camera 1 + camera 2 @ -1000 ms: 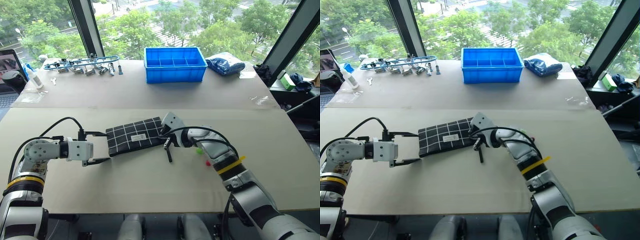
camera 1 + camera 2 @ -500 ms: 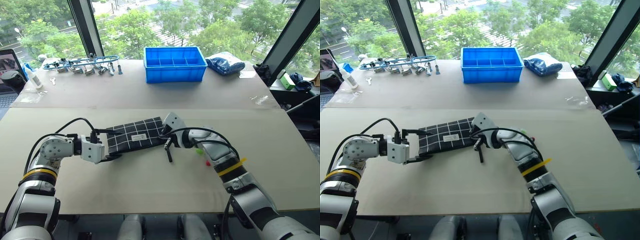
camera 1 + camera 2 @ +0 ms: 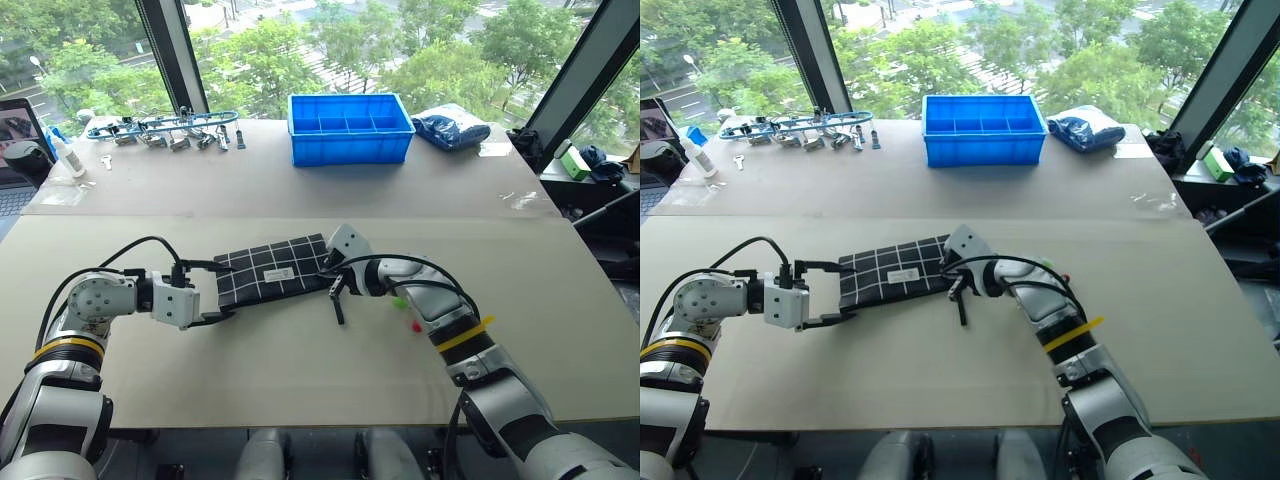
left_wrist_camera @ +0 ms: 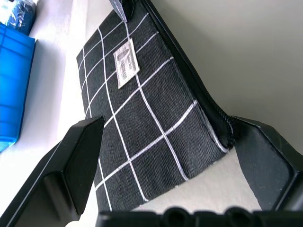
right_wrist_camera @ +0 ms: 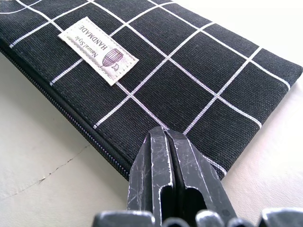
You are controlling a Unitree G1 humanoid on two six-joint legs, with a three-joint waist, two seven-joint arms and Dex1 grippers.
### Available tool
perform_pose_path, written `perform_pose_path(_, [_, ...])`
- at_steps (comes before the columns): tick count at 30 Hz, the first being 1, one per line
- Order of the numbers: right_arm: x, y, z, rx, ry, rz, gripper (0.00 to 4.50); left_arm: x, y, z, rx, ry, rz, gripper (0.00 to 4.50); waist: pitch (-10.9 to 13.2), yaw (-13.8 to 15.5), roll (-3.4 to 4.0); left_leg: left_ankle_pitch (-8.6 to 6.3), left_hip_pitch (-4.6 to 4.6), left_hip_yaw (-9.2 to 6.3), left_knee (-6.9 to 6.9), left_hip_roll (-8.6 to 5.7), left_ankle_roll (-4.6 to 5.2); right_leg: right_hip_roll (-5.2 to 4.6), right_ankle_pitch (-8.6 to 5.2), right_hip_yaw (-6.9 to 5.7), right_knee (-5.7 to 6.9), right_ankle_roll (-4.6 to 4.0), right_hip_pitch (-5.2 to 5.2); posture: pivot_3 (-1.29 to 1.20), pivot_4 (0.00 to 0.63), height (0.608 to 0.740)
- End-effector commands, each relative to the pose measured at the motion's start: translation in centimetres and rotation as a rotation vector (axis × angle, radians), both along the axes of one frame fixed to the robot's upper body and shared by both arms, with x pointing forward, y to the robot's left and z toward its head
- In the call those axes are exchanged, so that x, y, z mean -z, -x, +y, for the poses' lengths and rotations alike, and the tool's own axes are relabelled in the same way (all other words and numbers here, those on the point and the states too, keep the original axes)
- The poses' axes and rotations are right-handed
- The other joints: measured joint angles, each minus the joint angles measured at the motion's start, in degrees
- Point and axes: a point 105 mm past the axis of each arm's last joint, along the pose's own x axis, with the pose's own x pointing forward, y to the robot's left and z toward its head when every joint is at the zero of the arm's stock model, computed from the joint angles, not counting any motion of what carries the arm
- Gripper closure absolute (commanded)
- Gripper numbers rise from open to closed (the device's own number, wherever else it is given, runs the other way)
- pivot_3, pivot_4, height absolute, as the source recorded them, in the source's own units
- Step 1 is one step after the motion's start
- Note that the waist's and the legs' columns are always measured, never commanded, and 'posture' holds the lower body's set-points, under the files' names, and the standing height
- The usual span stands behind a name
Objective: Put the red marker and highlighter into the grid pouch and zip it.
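Left gripper lies low over the table, fingers spread wide, the near end of the grid pouch sitting between them; from the left wrist camera one finger flanks each long edge of the pouch at that end, and contact cannot be judged

Grid pouch lies flat, label facing up, running slantwise from the left jaws to the right ones. Zipper edge faces the robot

Right gripper is at the pouch's far end, fingers pressed fully together with their tips at the zipper corner; whether they pinch anything there cannot be told. A black strap trails from just below those closed jaws onto the table

Just past the right gripper, beside the forearm, a small green piece, probably the highlighter, and a small red spot, possibly the red marker's end, lie on the table, both outside the pouch

Blue bin stands well beyond both jaws, at the far side
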Motion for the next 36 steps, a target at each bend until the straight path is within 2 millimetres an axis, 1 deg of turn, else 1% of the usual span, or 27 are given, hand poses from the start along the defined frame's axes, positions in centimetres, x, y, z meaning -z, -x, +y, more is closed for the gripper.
perform_pose_path(1, [1.3,-0.1,-1.6,0.06,0.027,0.05,4.46,-0.7,-0.2,-1.1,0.036,0.032,-0.039,0.0,0.0,0.0,0.0,0.0,-0.01,0.0,0.0,0.0,0.0,0.0,0.0,0.0,0.0,0.0,0.0,0.0,0.15,0.74])
perform_pose_path(5, [1.3,-0.1,-1.6,0.065,0.025,0.05,4.46,-0.7,-0.3,-1.4,0.048,0.024,-0.044,0.0,0.0,-0.1,0.0,0.0,-0.01,0.0,0.0,0.01,0.0,0.01,0.0,0.0,0.0,0.0,-0.01,0.0,0.15,0.74])
perform_pose_path(8, [1.3,-0.1,-1.7,0.072,0.023,0.051,4.46,-0.9,-0.6,-1.2,0.028,0.03,-0.042,0.0,0.0,-0.1,0.0,0.0,-0.01,0.0,0.0,0.01,0.0,0.01,0.0,0.0,0.0,0.0,0.0,0.0,0.15,0.74])
perform_pose_path(9, [1.3,-0.2,-1.8,0.074,0.023,0.051,4.5,-1.0,-0.7,-1.1,0.021,0.034,-0.043,0.52,0.0,-0.1,0.0,0.0,-0.01,0.0,0.0,0.0,0.0,0.01,0.0,0.0,0.0,0.0,0.0,0.0,0.15,0.74])
perform_pose_path(10, [1.3,-0.2,-1.8,0.076,0.023,0.051,4.5,-1.1,-0.8,-1.0,0.016,0.039,-0.041,0.73,0.0,-0.1,0.0,0.0,-0.01,0.0,0.0,0.0,0.0,0.01,0.0,0.0,0.0,0.0,0.0,0.0,0.15,0.74])
perform_pose_path(12, [1.3,-0.2,-1.8,0.078,0.022,0.052,4.5,-1.3,-0.9,-1.0,0.008,0.05,-0.033,1.4,0.0,-0.1,0.0,0.0,-0.01,0.0,0.0,0.0,0.0,0.01,0.0,0.0,0.0,0.0,0.0,0.0,0.15,0.74])
perform_pose_path(15, [1.3,-0.2,-1.9,0.081,0.021,0.053,4.5,-1.4,-1.0,-1.0,0.0,0.061,-0.028,2.6,0.0,-0.1,0.0,0.0,-0.01,0.0,0.0,0.01,0.0,0.01,0.0,0.0,0.0,0.0,-0.01,0.0,0.15,0.74])
perform_pose_path(16, [1.3,-0.2,-2.0,0.083,0.02,0.053,4.5,-1.4,-1.0,-1.0,-0.001,0.063,-0.027,2.91,0.0,-0.1,0.0,0.0,-0.01,-0.01,0.0,0.01,0.0,0.02,0.0,0.0,0.0,0.0,-0.01,0.0,0.15,0.74])
perform_pose_path(20, [1.4,-0.1,-2.1,0.087,0.018,0.055,4.5,-1.6,-1.3,-1.0,-0.016,0.097,-0.023,4.4,0.0,-0.1,0.0,0.0,-0.02,-0.01,0.0,0.01,0.0,0.01,0.0,0.0,0.0,0.0,0.0,0.0,0.15,0.74])
perform_pose_path(21, [1.4,-0.1,-2.2,0.088,0.018,0.055,4.5,-1.8,-1.4,-1.0,-0.022,0.109,-0.023,4.49,0.0,-0.1,0.0,0.0,-0.02,-0.01,0.0,0.01,0.0,0.01,0.0,0.0,0.0,0.0,0.0,0.0,0.15,0.74])
perform_pose_path(27, [1.2,-0.1,-2.5,0.095,0.014,0.052,4.5,-2.2,-1.6,-1.1,-0.03,0.136,-0.021,4.49,0.0,-0.1,0.0,0.0,-0.02,-0.02,0.0,0.01,0.0,0.01,0.0,-0.01,0.0,0.0,-0.01,0.0,0.15,0.74])
perform_pose_path(31, [0.5,-0.5,-2.6,0.11,-0.022,0.041,4.5,-2.2,-1.8,-1.1,-0.041,0.167,0.016,4.49,0.0,-0.2,0.0,0.0,-0.03,-0.01,0.0,0.01,0.0,0.02,0.0,0.0,0.0,0.0,-0.02,0.0,0.15,0.74])
perform_pose_path(33, [-1.3,-1.1,-2.8,0.144,-0.119,0.021,4.5,-2.7,-2.1,-1.2,-0.066,0.254,0.072,4.49,0.0,-0.1,-0.01,0.0,-0.04,-0.01,0.0,0.01,0.0,0.02,0.0,0.0,0.0,0.0,-0.01,0.0,0.15,0.74])
perform_pose_path(35, [-3.5,-0.8,-3.1,0.119,-0.208,0.004,3.9,-3.1,-2.2,-1.1,-0.081,0.326,0.117,4.5,0.0,-0.1,-0.01,0.0,-0.17,-0.03,0.03,0.02,0.0,0.03,0.0,-0.03,0.01,0.01,-0.07,0.0,0.15,0.74])
perform_pose_path(36, [-4.7,-0.4,-3.1,0.101,-0.26,0.01,3.7,-3.1,-2.0,-0.9,-0.084,0.334,0.134,4.5,0.0,-0.2,0.0,0.0,-0.24,-0.05,0.04,0.03,0.0,0.04,0.01,-0.03,0.02,0.02,-0.11,0.0,0.15,0.74])
